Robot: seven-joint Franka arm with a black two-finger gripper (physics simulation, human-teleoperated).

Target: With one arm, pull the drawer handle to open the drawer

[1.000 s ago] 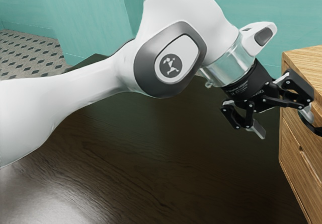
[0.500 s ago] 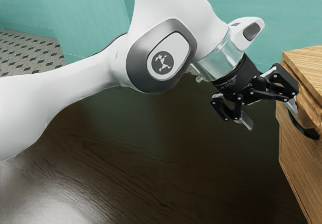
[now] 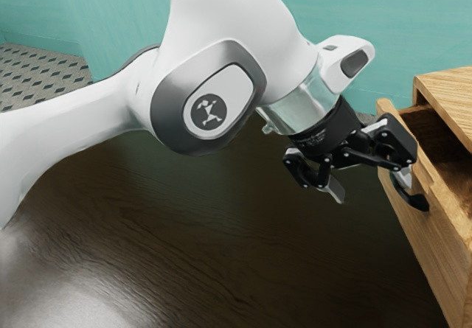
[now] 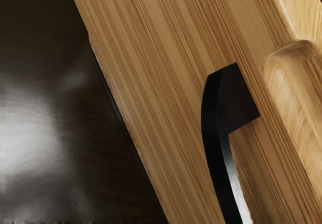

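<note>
A dark glossy table (image 3: 184, 254) stands before a teal wall (image 3: 88, 11), beside patterned floor (image 3: 37, 77) (grey diamonds).

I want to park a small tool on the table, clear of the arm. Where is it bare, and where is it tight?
The table is bare across the exterior view's lower left and middle, from under the arm to the wooden cabinet. It is tight at that view's right, where the open gripper sits at the black handle of the part-open drawer.
</note>
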